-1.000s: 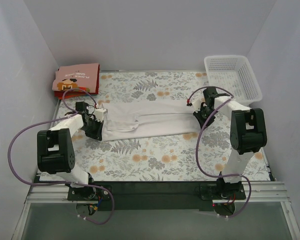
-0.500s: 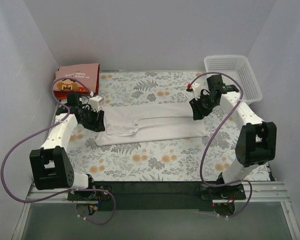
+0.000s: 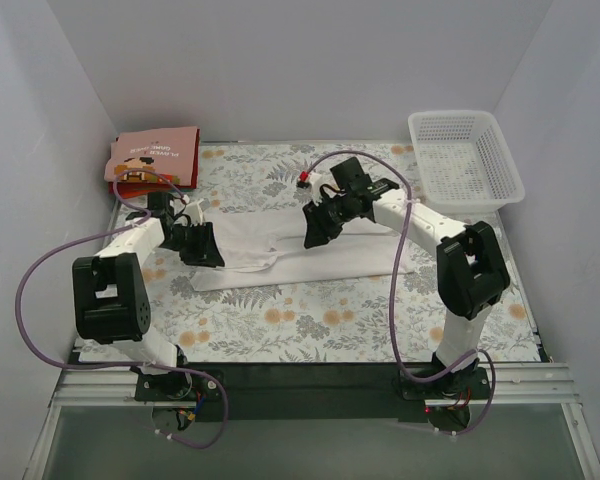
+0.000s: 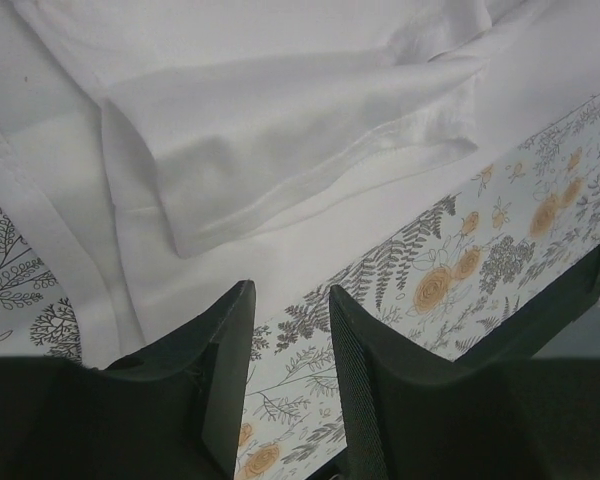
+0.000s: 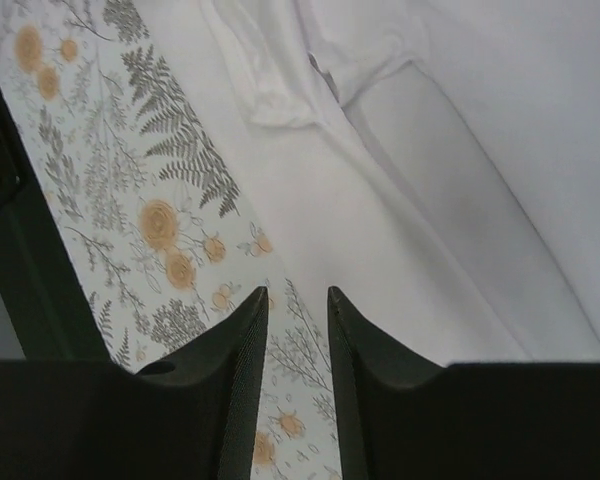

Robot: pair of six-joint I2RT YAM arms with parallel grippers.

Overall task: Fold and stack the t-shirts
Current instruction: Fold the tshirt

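Observation:
The white t-shirt [image 3: 350, 255] lies as a long flat band across the floral cloth, with a sleeve folded over its left part. It fills the top of the left wrist view [image 4: 280, 130] and the right of the right wrist view [image 5: 460, 150]. My left gripper [image 3: 206, 246] is at the shirt's left end, open and empty, with floral cloth showing between its tips [image 4: 290, 290]. My right gripper [image 3: 315, 230] is over the shirt's front part near the middle, open and empty [image 5: 296, 292]. A folded pink printed t-shirt [image 3: 152, 158] lies on a folded red one [image 3: 138, 189] at the back left.
A white lattice basket [image 3: 467, 158] stands at the back right. The floral cloth [image 3: 310, 320] covers the table between grey walls. A dark rail [image 3: 310, 378] runs along the near edge by the arm bases. Purple cables loop from both arms.
My right arm has swung left, from the shirt's right end to above its middle. My left gripper has shifted slightly at the shirt's left end. Both are empty.

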